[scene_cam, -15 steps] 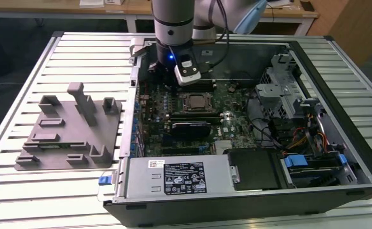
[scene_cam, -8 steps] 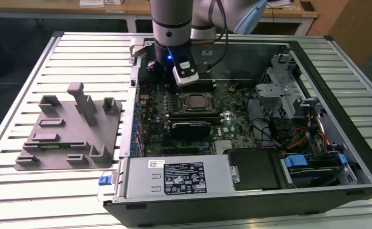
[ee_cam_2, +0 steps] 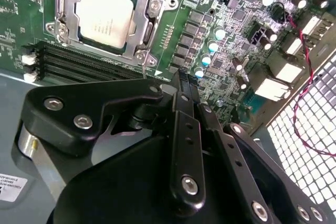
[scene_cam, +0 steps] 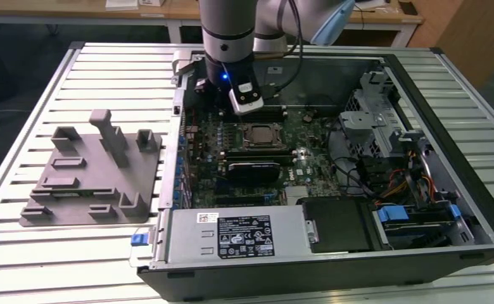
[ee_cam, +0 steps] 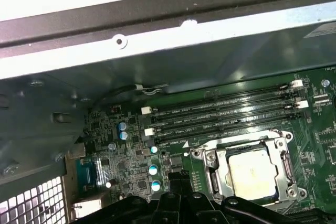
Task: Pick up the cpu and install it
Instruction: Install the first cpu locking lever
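**A:** What is the grey block (scene_cam: pixel 90 174) doing out at the exterior view's left?

**B:** It lies flat on the slatted surface (scene_cam: pixel 27 114), just beside the open computer case (scene_cam: pixel 332 269). I take it for a holder that keeps parts in known spots within the arm's reach. I can't make out any part resting on it.

**A:** So where is the chip?

**B:** Inside the case. The chip (scene_cam: pixel 259 134) sits flat in its socket near the middle of the green board (scene_cam: pixel 206 136), silver top up. In the second wrist view a metal frame (ee_cam_2: pixel 152 9) lies around its edges, which is what would keep it square and pressed down. By the look of it, the chip is already in its seat.

**A:** And the hand?

**B:** The hand (ee_cam_2: pixel 181 80) hangs over the board, just beside the socket and not touching the chip. Its two fingers (ee_cam_2: pixel 186 145) lie pressed together, clenched on nothing. The arm (scene_cam: pixel 226 38) stands nearly upright over the case, probably so the hand stays clear of the case walls.

**A:** Anything further right?

**B:** A metal drive cage (scene_cam: pixel 382 133) and a bundle of cables (scene_cam: pixel 399 187), well apart from the socket, so nothing crowds it on that side.
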Available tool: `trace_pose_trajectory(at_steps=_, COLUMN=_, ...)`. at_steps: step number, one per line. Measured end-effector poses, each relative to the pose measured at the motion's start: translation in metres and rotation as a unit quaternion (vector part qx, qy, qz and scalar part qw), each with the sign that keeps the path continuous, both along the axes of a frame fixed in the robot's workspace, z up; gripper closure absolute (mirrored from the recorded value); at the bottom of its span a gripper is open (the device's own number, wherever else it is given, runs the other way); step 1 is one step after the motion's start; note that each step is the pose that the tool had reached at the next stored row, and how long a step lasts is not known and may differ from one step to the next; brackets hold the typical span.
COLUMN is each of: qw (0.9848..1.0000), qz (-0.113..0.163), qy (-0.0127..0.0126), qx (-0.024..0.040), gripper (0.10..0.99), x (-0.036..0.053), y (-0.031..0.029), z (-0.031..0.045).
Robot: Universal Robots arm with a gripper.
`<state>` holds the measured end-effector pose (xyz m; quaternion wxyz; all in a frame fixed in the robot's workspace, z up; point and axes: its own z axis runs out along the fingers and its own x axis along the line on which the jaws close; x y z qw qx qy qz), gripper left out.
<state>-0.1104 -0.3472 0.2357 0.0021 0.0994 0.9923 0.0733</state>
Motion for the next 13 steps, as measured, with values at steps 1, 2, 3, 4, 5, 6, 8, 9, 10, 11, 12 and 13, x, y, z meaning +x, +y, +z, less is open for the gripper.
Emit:
trace_pose_trajectory(at_steps=1, qw=1.0000, qz=0.000, qy=0.0000, qx=0.0002, gripper=0.980, x=-0.0002, y=0.0000, z=0.0000)
trace_pose_trajectory(at_steps=2, qw=1.0000, qz=0.000, qy=0.0000, qx=0.0005, gripper=0.980, x=-0.0005, y=0.0000, z=0.0000)
trace_pose_trajectory(at_steps=3, qw=1.0000, qz=0.000, qy=0.0000, qx=0.0008, gripper=0.980, x=-0.0009, y=0.0000, z=0.0000)
trace_pose_trajectory(at_steps=4, qw=1.0000, qz=0.000, qy=0.0000, qx=0.0014, gripper=0.980, x=-0.0012, y=0.0000, z=0.0000)
trace_pose_trajectory(at_steps=5, qw=1.0000, qz=0.000, qy=0.0000, qx=0.0028, gripper=0.980, x=-0.0015, y=0.0000, z=0.0000)
trace_pose_trajectory(at_steps=6, qw=1.0000, qz=0.000, qy=0.0000, qx=0.0052, gripper=0.980, x=-0.0019, y=0.0000, z=0.0000)
trace_pose_trajectory(at_steps=8, qw=0.9999, qz=0.000, qy=0.0000, qx=0.0108, gripper=0.980, x=-0.0028, y=0.0000, z=0.0000)
trace_pose_trajectory(at_steps=9, qw=0.9999, qz=0.000, qy=0.0000, qx=0.0144, gripper=0.980, x=-0.0031, y=0.0000, z=0.0000)
trace_pose_trajectory(at_steps=10, qw=0.9998, qz=0.000, qy=0.0000, qx=0.0193, gripper=0.980, x=-0.0033, y=0.0000, z=0.0000)
trace_pose_trajectory(at_steps=11, qw=0.9997, qz=0.000, qy=0.0000, qx=0.0247, gripper=0.980, x=-0.0034, y=0.0000, z=0.0000)
trace_pose_trajectory(at_steps=12, qw=0.9995, qz=0.000, qy=0.0000, qx=0.0312, gripper=0.980, x=-0.0035, y=0.0000, z=0.0000)
trace_pose_trajectory(at_steps=13, qw=0.9993, qz=0.000, qy=-0.0001, qx=0.0378, gripper=0.980, x=-0.0036, y=0.0000, z=-0.0001)
